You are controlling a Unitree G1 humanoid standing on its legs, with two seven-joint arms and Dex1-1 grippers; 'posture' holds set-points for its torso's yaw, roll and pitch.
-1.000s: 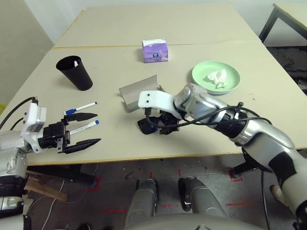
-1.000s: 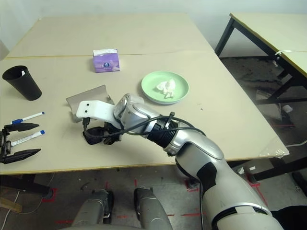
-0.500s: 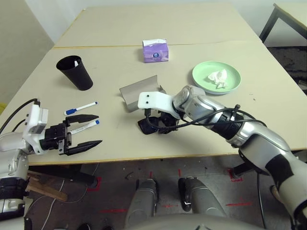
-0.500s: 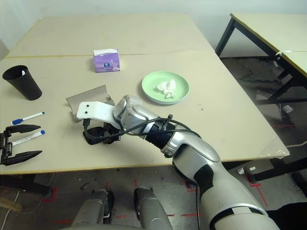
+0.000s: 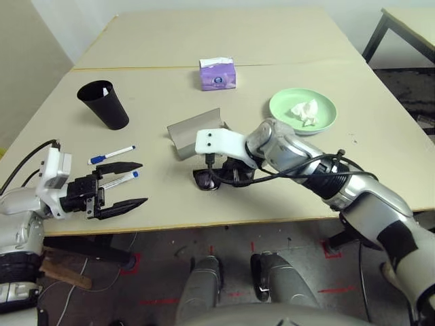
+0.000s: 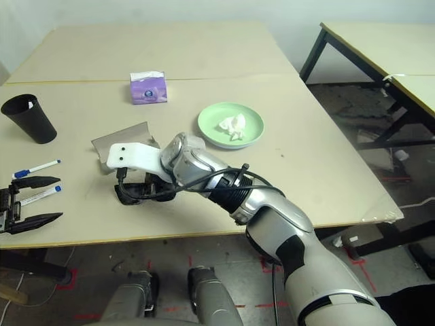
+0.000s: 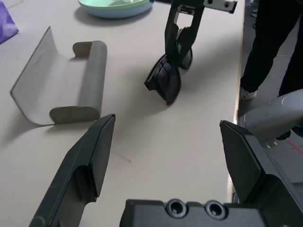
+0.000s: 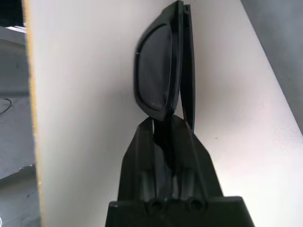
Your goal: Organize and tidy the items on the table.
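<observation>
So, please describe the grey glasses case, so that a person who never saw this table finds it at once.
Start at the purple tissue box near the seam of the table, then come toward the robot: the glasses case lies open, just behind the sunglasses pinched in the right gripper. It is the sole grey thing there, a curved flap with a rolled tube.

The right gripper (image 8: 165, 130) is now closed on the sunglasses (image 8: 158, 71), just beside the open case (image 5: 196, 132); a second ago its fingers (image 8: 142, 142) were spread around them. The sunglasses now stand more upright on the table (image 5: 272, 197) than before.
</observation>
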